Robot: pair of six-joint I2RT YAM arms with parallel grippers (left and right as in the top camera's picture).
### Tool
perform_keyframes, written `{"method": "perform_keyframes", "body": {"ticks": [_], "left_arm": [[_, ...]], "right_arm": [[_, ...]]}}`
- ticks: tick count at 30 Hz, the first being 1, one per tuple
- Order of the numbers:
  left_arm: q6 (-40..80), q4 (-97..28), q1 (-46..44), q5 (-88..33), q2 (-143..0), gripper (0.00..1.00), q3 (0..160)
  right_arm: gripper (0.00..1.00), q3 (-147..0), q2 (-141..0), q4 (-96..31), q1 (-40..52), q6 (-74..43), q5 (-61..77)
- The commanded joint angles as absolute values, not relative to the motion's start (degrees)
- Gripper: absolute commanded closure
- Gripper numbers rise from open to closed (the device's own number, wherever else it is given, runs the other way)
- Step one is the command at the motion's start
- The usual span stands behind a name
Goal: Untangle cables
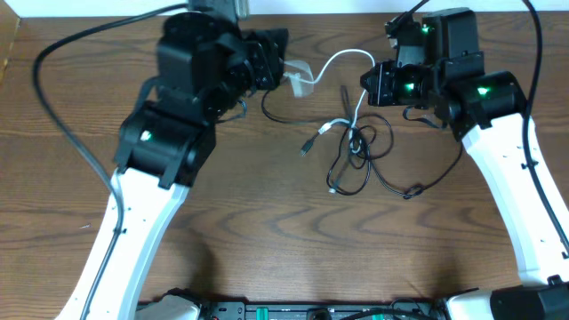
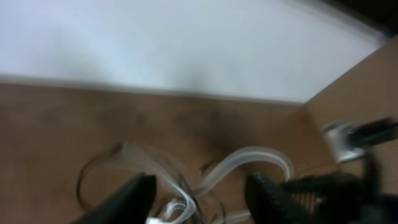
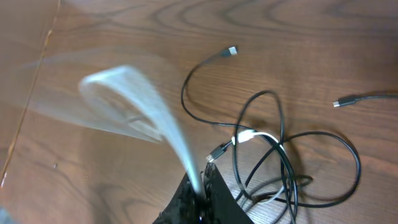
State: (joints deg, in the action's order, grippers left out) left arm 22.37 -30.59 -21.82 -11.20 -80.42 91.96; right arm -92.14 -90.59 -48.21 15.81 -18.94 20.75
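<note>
The white cable (image 1: 342, 56) arcs above the wooden table between my two grippers. My right gripper (image 1: 367, 84) (image 3: 202, 190) is shut on it, and the cable (image 3: 155, 106) rises blurred from the closed fingers. My left gripper (image 1: 289, 76) (image 2: 200, 180) is open, its two dark fingers (image 2: 134, 199) set wide apart around blurred white cable loops (image 2: 249, 158). The white plug end (image 1: 304, 86) lies just by the left fingertips. The black cable (image 1: 364, 156) (image 3: 286, 162) lies in tangled loops under the right gripper, with a stretch of white cable (image 3: 258, 135) threaded through. Black plug ends (image 3: 231, 50) lie loose.
A white wall (image 2: 186, 43) runs along the table's back edge. Thick black arm wires (image 1: 53, 62) hang at the left. The right arm (image 2: 339, 186) shows at the right of the left wrist view. A loose black strand (image 1: 280, 116) curves below the left gripper.
</note>
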Motion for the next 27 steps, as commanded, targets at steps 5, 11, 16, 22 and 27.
{"method": "perform_keyframes", "body": {"ticks": [5, 11, 16, 22, 27], "left_arm": [[20.0, -38.6, -21.5, -7.6, -87.1, 0.40, 92.6], [19.9, -39.0, -21.5, -7.6, -90.0, 0.39, 92.5], [19.9, -39.9, -21.5, -7.6, -90.2, 0.40, 91.9], [19.9, -40.1, -21.5, -7.6, -90.2, 0.39, 91.0], [19.9, -40.2, -21.6, -7.7, -90.2, 0.40, 90.2]], "right_arm": [[0.99, -96.9, -90.3, -44.8, 14.0, -22.6, 24.9], [0.99, -108.6, -90.3, -47.1, 12.1, -20.1, 27.3], [0.99, -114.4, -90.3, -45.5, 9.5, -20.9, 27.4], [0.99, -120.0, -90.3, -41.8, 7.1, -23.4, 28.5], [0.99, -121.1, -90.5, -40.7, 7.4, -23.7, 22.6]]}}
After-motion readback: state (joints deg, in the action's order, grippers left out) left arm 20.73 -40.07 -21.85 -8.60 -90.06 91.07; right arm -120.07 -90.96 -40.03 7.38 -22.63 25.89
